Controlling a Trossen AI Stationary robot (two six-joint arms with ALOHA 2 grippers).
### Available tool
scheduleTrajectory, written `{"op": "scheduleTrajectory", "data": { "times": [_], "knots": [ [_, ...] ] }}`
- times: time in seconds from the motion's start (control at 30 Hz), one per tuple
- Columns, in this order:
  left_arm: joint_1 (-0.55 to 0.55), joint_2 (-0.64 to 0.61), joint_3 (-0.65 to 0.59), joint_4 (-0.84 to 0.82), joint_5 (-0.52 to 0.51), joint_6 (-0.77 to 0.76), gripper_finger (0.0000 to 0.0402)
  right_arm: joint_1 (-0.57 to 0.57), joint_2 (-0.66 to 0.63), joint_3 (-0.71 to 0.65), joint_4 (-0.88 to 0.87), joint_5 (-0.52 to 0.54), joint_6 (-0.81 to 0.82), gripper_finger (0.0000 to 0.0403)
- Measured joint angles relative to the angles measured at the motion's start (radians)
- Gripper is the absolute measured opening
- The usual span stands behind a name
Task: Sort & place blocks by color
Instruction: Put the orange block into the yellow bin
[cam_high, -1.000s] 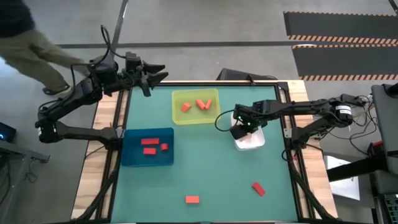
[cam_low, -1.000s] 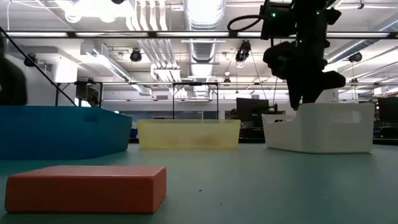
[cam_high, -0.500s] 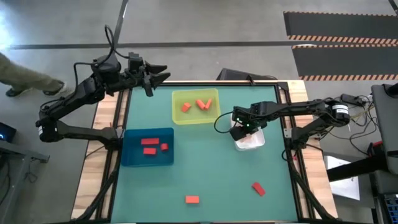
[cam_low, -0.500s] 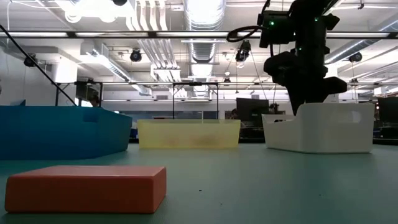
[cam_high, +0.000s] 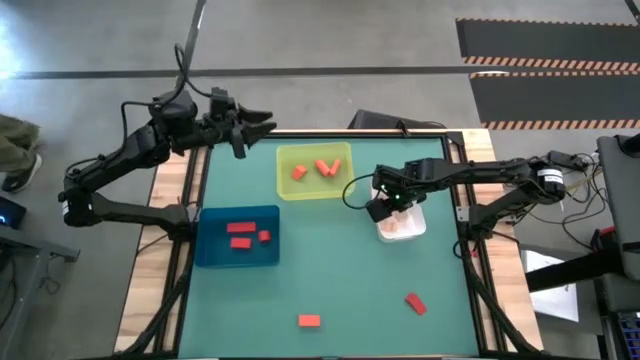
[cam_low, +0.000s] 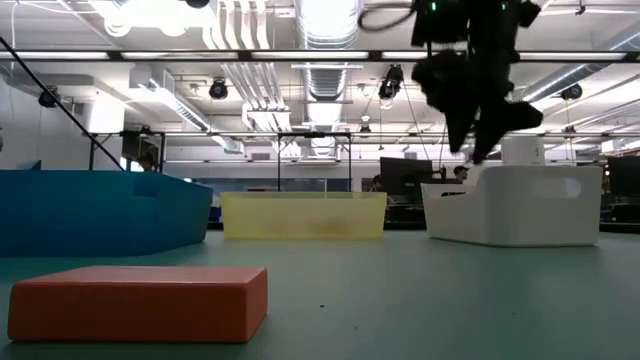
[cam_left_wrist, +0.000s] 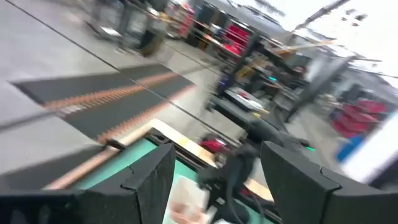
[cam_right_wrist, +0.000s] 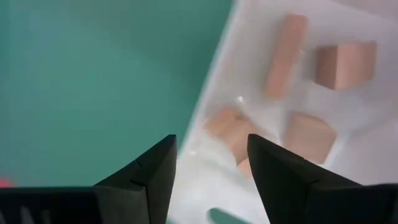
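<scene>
The right gripper (cam_high: 381, 205) hung over the white tray (cam_high: 412, 232) at about 3 o'clock on the counter (cam_high: 330, 270), its jaws apart and holding nothing. In the right wrist view four tan blocks (cam_right_wrist: 289, 43) lay loose in that tray. The left gripper (cam_high: 262, 122) waited off the counter's edge near 11 o'clock, jaws open and empty.

Orange blocks (cam_high: 322, 167) sat in the yellow tray (cam_high: 284, 183) at 12 o'clock, red blocks (cam_high: 241, 234) in the blue tray (cam_high: 215, 252) at 9 o'clock. Two blocks were unsorted: an orange one (cam_high: 309, 321) at 6 o'clock, a red one (cam_high: 414, 302) near 5 o'clock.

Risks, as I judge them: the right gripper hung close to the white tray's 9 o'clock wall, so a sideways swing could knock or shove the tray. The loose red belongs in the blue tray and the loose orange in the yellow tray, a long reach across the counter; a weak grip there could drop one.

The high view gave the whole layout but hid some of the white tray's contents under the arm; the right wrist view showed them best. The low view showed the gripper (cam_low: 472, 135) above the tray's rim, and an orange block (cam_low: 137, 301) close up. The left wrist view was blurred.
</scene>
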Motion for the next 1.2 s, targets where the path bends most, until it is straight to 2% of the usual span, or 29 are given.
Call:
{"op": "scheduleTrajectory", "data": {
  "times": [0.2,0.6,0.8,1.2],
  "knots": [
    [-0.121,0.018,0.0,-0.066,0.021,-0.066,0.0221,0.058,-0.032,0.126,-0.001,0.038,-0.03,0.0183],
    [-0.511,0.13,0.002,-0.304,0.022,-0.206,0.0221,0.301,-0.033,0.317,0.014,0.355,-0.08,0.0183],
    [-0.699,0.251,0.004,-0.341,0.021,-0.276,0.0221,0.4,-0.032,0.337,0.015,0.501,-0.062,0.0183],
    [-0.946,0.535,0.006,-0.341,-0.013,-0.272,0.0221,0.43,-0.032,0.329,0.015,0.583,-0.062,0.0183]
  ]
}}
